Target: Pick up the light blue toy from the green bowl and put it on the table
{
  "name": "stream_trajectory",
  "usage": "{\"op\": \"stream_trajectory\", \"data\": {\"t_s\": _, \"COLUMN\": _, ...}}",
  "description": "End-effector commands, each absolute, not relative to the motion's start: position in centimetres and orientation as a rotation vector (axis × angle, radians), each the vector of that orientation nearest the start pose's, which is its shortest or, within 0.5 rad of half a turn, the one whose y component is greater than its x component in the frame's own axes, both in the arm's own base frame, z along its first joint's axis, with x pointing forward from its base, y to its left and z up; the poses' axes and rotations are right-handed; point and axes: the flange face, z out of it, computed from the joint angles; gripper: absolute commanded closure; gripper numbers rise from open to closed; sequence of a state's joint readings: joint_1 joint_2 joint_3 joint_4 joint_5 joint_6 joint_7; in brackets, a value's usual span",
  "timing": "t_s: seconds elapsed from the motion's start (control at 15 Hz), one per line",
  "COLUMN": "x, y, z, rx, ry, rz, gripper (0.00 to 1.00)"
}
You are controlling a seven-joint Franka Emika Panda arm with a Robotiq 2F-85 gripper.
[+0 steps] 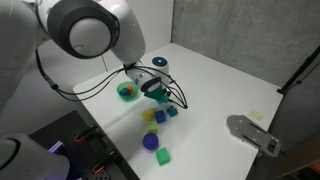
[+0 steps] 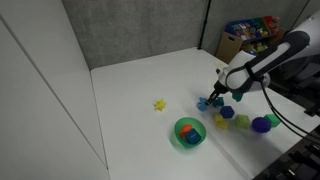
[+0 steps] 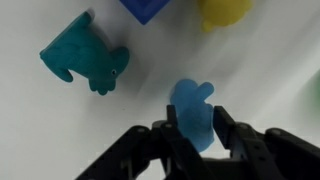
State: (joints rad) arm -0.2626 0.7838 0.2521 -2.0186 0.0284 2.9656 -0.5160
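In the wrist view the pincer was opening around the light blue toy, one finger to each side of it. The toy was out of the green bowl and low over the white tabletop; whether it touched the surface I could not tell. A teal toy lay just beside it, with a blue cube and a yellow piece a little farther off. In an exterior view the bowl stood near the pincer, apart from it.
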Motion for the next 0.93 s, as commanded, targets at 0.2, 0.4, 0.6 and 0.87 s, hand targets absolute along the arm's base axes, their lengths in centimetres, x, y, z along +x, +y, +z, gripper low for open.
{"op": "stream_trajectory", "data": {"t_s": 0.2, "x": 60.1, "y": 0.1, "z": 10.5, "rx": -2.937, "ry": -0.595, "rz": -0.352, "gripper": 0.03}}
{"op": "stream_trajectory", "data": {"t_s": 0.4, "x": 60.0, "y": 0.8, "z": 12.1, "rx": -2.936, "ry": -0.616, "rz": -0.348, "gripper": 0.0}}
{"op": "stream_trajectory", "data": {"t_s": 0.6, "x": 59.8, "y": 1.0, "z": 14.1, "rx": -2.946, "ry": -0.605, "rz": -0.333, "gripper": 0.0}}
{"op": "stream_trajectory", "data": {"t_s": 0.87, "x": 59.0, "y": 0.4, "z": 17.1, "rx": -2.96, "ry": -0.533, "rz": -0.268, "gripper": 0.0}}
